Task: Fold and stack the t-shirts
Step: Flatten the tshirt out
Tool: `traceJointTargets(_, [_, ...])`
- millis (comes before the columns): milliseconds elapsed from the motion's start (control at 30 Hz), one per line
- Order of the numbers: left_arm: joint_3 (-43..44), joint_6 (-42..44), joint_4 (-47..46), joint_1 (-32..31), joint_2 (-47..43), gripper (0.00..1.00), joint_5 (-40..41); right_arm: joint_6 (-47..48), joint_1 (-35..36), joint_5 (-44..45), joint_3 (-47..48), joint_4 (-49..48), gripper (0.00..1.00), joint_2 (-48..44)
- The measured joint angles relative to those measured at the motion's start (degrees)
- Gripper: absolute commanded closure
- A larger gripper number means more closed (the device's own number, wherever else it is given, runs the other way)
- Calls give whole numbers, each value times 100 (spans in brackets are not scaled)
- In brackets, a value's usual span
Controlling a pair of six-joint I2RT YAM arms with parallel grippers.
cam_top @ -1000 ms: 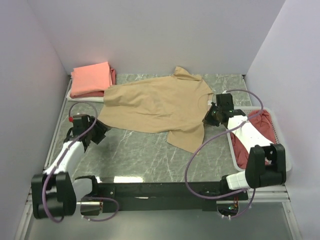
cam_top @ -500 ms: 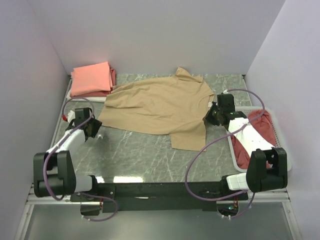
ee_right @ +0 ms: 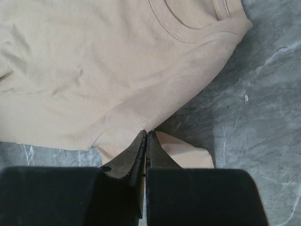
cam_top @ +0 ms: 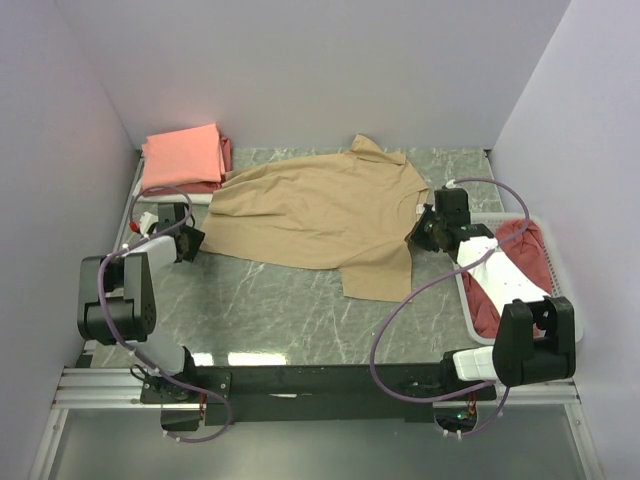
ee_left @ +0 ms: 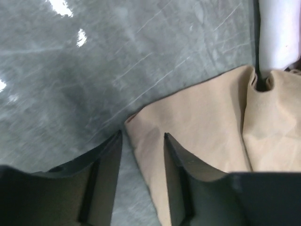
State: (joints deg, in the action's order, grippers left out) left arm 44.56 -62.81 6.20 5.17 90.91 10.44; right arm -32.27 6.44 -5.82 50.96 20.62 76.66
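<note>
Tan cotton covers the middle of the grey table: one tee lies spread flat, its collar toward the right arm and its hem toward the left. One sleeve points at the back wall, the other toward the arm bases. The cloth is lightly rumpled, not folded.

The right gripper sits at the tee's right edge, just beside the collar. In the right wrist view its jaws are pressed fully together on a small pinch of the tee's shoulder seam, and the cloth puckers into that point. The ribbed collar lies beyond it, flat on the table.

The left gripper is low at the tee's near-left hem corner. From the left wrist its jaws stand partly apart, and the corner of the tee lies in the gap between them. Whether either finger touches the cloth I cannot tell; nothing is clamped.

At the far left corner a folded salmon-pink tee rests on a stack, with a darker red edge showing beneath it. On the right, a white basket holds a crumpled red tee, partly hidden by the right arm.
</note>
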Motion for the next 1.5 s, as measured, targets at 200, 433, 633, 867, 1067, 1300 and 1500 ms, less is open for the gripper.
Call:
traceJointTargets(200, [146, -50, -83, -11, 234, 80, 98, 0, 0, -42, -111, -20, 100, -76])
traceJointTargets(433, [133, -109, -31, -33, 210, 99, 146, 33, 0, -66, -138, 22, 100, -107])
traceJointTargets(633, [-623, -131, 382, -37, -1390, 99, 304, 39, 0, 157, -157, 192, 73, -243])
traceJointTargets(867, [-964, -76, 415, -37, -2433, 99, 299, 42, 0, 358, -619, 260, 48, -435])
traceJointTargets(1067, [-1049, 15, 518, -37, -2430, 99, 271, -111, 33, 461, -1196, 343, 48, -1058])
traceJointTargets(1300, [-1049, 74, 527, -37, -2472, 99, 186, -511, 396, 678, -1725, 299, 48, -1532])
traceJointTargets(1500, [-1047, 138, 557, -37, -2527, 99, 118, -741, 1075, 1071, -1722, 262, 48, -1397])
